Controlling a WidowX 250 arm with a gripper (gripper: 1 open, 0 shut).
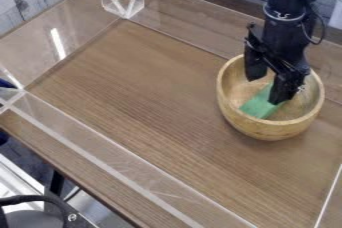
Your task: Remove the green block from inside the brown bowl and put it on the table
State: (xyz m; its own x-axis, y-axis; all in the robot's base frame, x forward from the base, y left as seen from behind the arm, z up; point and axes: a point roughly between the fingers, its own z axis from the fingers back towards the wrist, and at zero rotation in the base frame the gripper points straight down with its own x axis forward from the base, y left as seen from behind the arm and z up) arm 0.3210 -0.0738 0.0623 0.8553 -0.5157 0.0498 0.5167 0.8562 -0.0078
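A round tan wooden bowl (238,115), the brown bowl, sits at the right side of the table (147,102). Inside it lies the green block (257,107), partly hidden behind a finger. My black gripper (269,79) points straight down into the bowl, its jaws open, one finger toward the bowl's left rim and the other over the block. I cannot tell whether a fingertip touches the block. Nothing is held.
Low clear acrylic walls (80,137) border the wood-grain table on all sides. A clear bracket (123,0) stands at the far left corner. The bowl lies close to the right wall.
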